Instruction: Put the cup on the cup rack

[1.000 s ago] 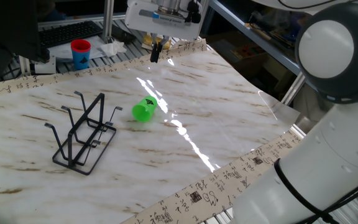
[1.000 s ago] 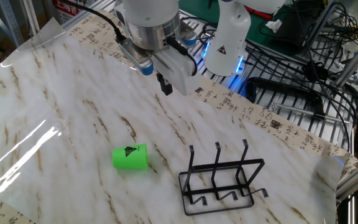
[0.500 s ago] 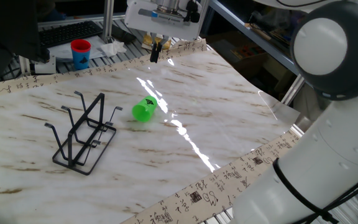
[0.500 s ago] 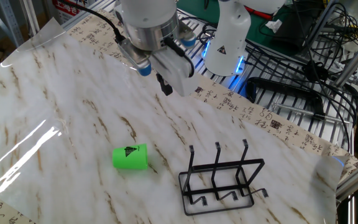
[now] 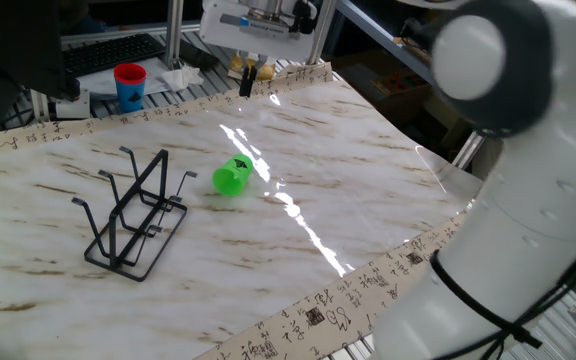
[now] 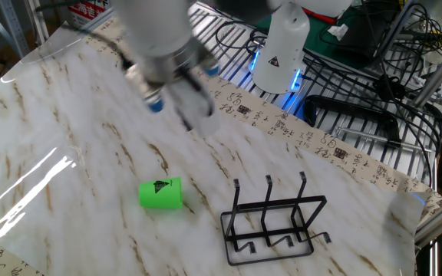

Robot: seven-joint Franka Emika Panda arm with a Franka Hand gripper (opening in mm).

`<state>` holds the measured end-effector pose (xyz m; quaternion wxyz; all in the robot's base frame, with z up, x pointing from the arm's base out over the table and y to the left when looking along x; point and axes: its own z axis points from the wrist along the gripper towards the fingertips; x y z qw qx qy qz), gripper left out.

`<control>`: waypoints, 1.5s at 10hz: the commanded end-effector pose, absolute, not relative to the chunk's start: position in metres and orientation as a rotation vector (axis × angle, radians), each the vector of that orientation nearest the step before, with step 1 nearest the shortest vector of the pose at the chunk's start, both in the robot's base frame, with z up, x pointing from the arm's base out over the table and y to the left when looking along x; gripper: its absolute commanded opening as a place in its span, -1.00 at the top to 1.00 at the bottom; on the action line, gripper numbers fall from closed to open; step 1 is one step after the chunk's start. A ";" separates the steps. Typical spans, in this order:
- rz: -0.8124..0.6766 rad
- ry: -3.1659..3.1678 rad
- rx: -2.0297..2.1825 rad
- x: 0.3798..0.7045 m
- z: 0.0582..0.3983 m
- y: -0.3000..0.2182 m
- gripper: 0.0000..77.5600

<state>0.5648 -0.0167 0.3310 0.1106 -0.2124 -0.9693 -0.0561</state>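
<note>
Scanning the marbled surface, I saw the cup lying on its side, near the cup rack but apart. My tool hung above the far edge; motion blur hid its finger spacing. A red cup sat beyond.

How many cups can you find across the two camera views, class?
2. A green cup lies on its side on the table, beside the cup rack. A red cup with a blue band stands upright beyond the table's far edge. Others may be hidden.
</note>
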 end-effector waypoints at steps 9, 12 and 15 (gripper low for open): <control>-0.148 -2.784 -0.693 0.631 0.242 -0.073 1.00; -0.148 -2.789 -0.702 0.628 0.222 -0.069 1.00; -0.152 -2.795 -0.700 0.626 0.209 -0.068 1.00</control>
